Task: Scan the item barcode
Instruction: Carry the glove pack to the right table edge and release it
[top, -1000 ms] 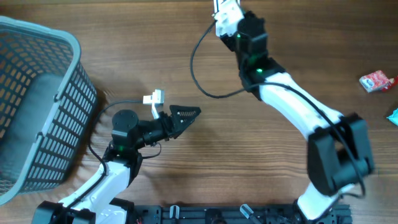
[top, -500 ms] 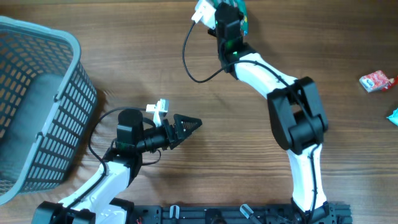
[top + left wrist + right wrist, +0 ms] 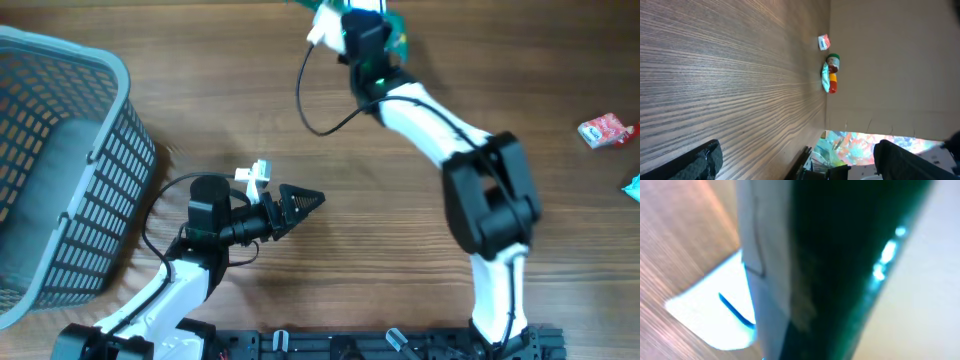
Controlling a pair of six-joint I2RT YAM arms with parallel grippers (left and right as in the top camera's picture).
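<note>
Two white-and-black arms
Left arm (image 3: 178, 285) and right arm (image 3: 430, 112): white shells, black joints; black left gripper (image 3: 312, 198); black cable (image 3: 303, 95) at right wrist.

Robot lab bench staged as a mock checkout. Wood-grain table (image 3: 380, 230), plain beige wall (image 3: 890, 65) beyond. Grey shopping basket (image 3: 60, 150) at left, packaged goods (image 3: 606, 130) far right. Left arm (image 3: 190, 280) and right arm (image 3: 480, 200) are mounted at the near edge.

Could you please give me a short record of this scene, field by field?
left tool: open, nothing between its fingers
right tool: shut, apparently on the green item, at the far edge of the table
basket: grey mesh, far left
red-and-white packet: lying at the right, away from both arms
table: wood grain
</note>
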